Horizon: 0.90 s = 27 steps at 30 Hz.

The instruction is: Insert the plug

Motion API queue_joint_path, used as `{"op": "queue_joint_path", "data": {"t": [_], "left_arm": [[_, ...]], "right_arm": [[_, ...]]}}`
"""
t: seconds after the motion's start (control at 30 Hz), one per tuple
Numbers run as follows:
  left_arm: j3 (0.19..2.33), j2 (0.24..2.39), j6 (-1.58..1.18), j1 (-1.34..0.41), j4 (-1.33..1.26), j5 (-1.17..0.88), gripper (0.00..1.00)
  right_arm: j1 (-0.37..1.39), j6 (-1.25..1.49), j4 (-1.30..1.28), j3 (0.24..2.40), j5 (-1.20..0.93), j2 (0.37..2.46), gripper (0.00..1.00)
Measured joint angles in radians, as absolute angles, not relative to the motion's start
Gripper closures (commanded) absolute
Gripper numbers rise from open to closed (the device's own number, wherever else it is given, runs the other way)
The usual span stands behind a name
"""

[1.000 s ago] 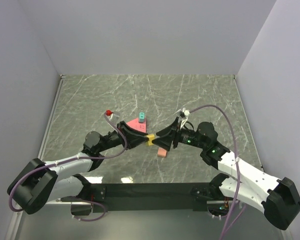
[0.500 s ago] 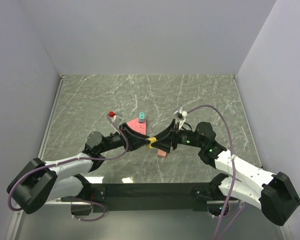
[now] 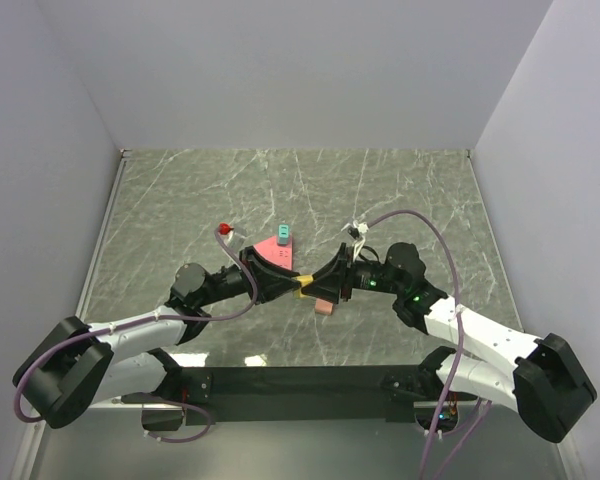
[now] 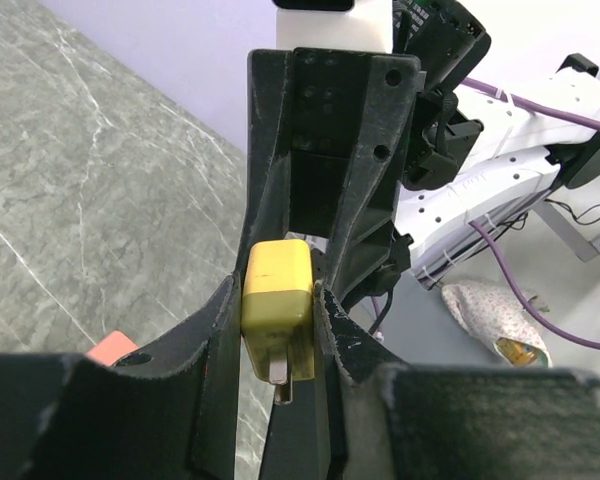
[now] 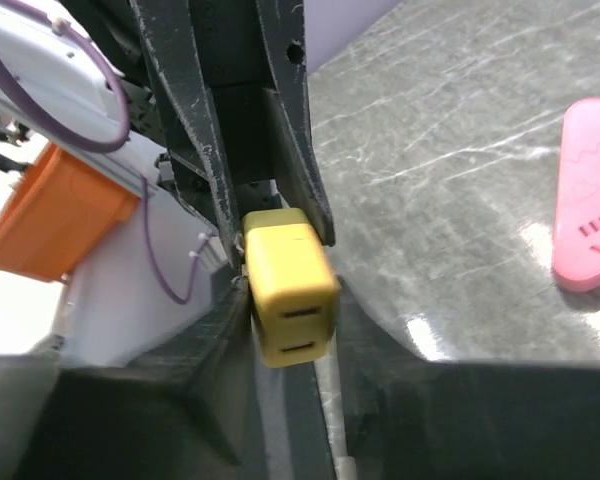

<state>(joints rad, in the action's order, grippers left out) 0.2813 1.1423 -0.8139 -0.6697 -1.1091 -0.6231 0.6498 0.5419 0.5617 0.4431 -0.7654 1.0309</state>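
Note:
A yellow plug (image 3: 301,283) hangs above the middle of the table, gripped from both sides. My left gripper (image 3: 291,281) is shut on it; in the left wrist view the plug (image 4: 277,305) sits squeezed between the pads, a metal prong sticking out at its lower end. My right gripper (image 3: 312,284) comes in from the right. In the right wrist view its fingers close on the plug (image 5: 288,280), whose end with two slots faces the camera. A pink socket block (image 3: 277,252) lies flat on the table just beyond the grippers.
A teal plug (image 3: 284,232) stands on the far end of the pink block. A small pink piece (image 3: 323,305) lies under the right gripper. Purple cables loop off both arms. The marble table is walled at the left, back and right.
The right gripper has slid a little left and closed its fingers on the yellow plug. The left gripper has kept its hold and barely moved.

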Motion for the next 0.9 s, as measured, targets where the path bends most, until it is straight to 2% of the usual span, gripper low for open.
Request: {"op": "queue_joint_path", "data": {"t": [0.03, 0.07, 0.1, 0.13, 0.17, 0.33, 0.37, 0.4, 0.43, 0.47, 0.73, 0.9], "left_arm": [[0.282, 1.143, -0.809, -0.670, -1.109, -0.625, 1.00], [0.282, 1.143, -0.805, -0.670, -1.109, -0.635, 0.99], [0.282, 1.144, -0.805, -0.670, -1.109, -0.639, 0.94], [0.282, 1.147, -0.801, -0.670, -1.109, -0.642, 0.87], [0.282, 1.152, -0.801, -0.670, -1.109, -0.642, 0.70], [0.288, 1.159, -0.795, -0.673, -1.086, -0.596, 0.43], [0.289, 1.156, -0.791, -0.674, -1.066, -0.575, 0.34], [0.290, 1.153, -0.784, -0.674, -1.050, -0.559, 0.30], [0.290, 1.143, -0.779, -0.674, -1.024, -0.533, 0.19], [0.290, 1.134, -0.770, -0.674, -1.007, -0.518, 0.16], [0.279, 1.000, -0.745, -0.655, -0.900, -0.380, 0.16], [0.275, 0.888, -0.722, -0.625, -0.693, -0.123, 0.18]], "right_arm": [[0.649, 0.545, 0.568, 0.439, -0.766, 1.031, 0.84], [0.645, 0.554, 0.578, 0.432, -0.769, 1.030, 0.98], [0.643, 0.559, 0.589, 0.426, -0.775, 1.030, 1.00], [0.642, 0.566, 0.599, 0.420, -0.776, 1.029, 1.00], [0.642, 0.570, 0.602, 0.417, -0.777, 1.029, 1.00], [0.646, 0.567, 0.600, 0.416, -0.760, 1.030, 1.00], [0.646, 0.563, 0.599, 0.416, -0.752, 1.030, 1.00], [0.646, 0.561, 0.597, 0.416, -0.749, 1.030, 1.00], [0.646, 0.559, 0.595, 0.416, -0.748, 1.030, 1.00], [0.645, 0.556, 0.591, 0.416, -0.745, 1.030, 1.00], [0.617, 0.531, 0.512, 0.429, -0.700, 1.037, 1.00], [0.606, 0.498, 0.401, 0.500, -0.631, 1.093, 1.00]]}}
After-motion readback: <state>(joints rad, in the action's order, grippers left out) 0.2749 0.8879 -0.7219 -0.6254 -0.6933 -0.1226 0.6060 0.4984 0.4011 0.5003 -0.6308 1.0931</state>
